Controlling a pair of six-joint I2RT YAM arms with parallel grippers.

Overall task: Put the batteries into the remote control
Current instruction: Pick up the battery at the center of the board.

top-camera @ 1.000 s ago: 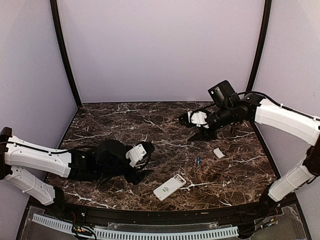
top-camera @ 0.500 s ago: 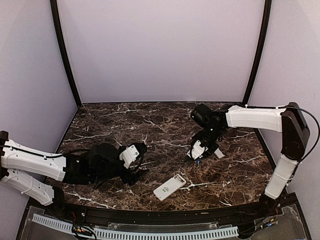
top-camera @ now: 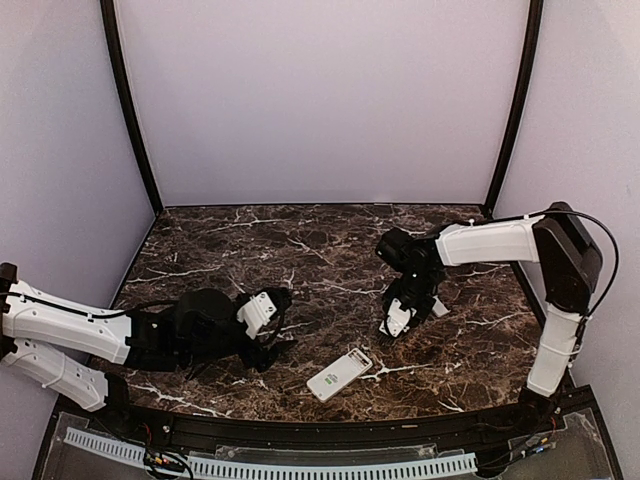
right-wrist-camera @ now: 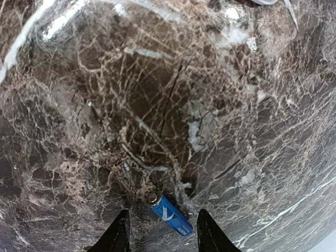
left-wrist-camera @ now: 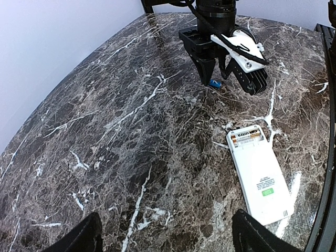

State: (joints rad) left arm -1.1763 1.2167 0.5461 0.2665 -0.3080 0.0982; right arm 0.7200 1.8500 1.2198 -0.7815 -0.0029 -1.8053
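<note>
Far left, low over the table (top-camera: 230,250): left claw (top-camera: 280,322), fingers spread wide, empty. Right of it, near the front edge: remote (top-camera: 339,374), flat on the marble, open bay at its far end. Farther right: right claw (top-camera: 392,330), pointing down, fingers apart on either side of a blue battery (right-wrist-camera: 169,215) lying on the table, seemingly touching neither.

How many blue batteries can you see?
1. The blue battery lies on the table between the open fingers of the right gripper. The remote control has an open compartment showing something orange, maybe more batteries, but it is too small to tell.
</note>
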